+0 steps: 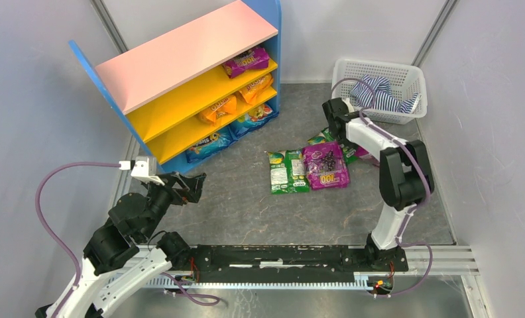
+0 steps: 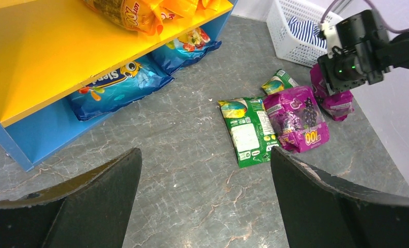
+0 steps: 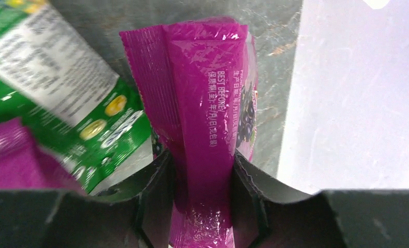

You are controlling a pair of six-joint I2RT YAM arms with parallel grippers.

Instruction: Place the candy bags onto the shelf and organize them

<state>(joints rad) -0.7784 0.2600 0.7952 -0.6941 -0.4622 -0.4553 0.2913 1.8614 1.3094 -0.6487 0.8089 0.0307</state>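
Note:
My right gripper (image 3: pixel 202 160) is shut on a purple candy bag (image 3: pixel 205 93) standing on edge, its jaws pressed against both faces. It sits beside the right wall, at the far right of the floor pile (image 1: pixel 364 154). A green bag (image 1: pixel 288 171) and another purple bag (image 1: pixel 325 165) lie flat mid-floor, with a second green bag (image 1: pixel 319 138) behind them. The shelf (image 1: pixel 180 53) stands at the back left with purple (image 1: pixel 246 63), orange (image 1: pixel 219 109) and blue (image 1: pixel 208 146) bags on its boards. My left gripper (image 2: pixel 205 152) hovers open and empty in front of the shelf.
A white mesh basket (image 1: pixel 379 66) holding a striped cloth (image 1: pixel 382 96) stands at the back right, just behind my right gripper. The white side wall (image 3: pixel 357 93) is close on the right of the gripped bag.

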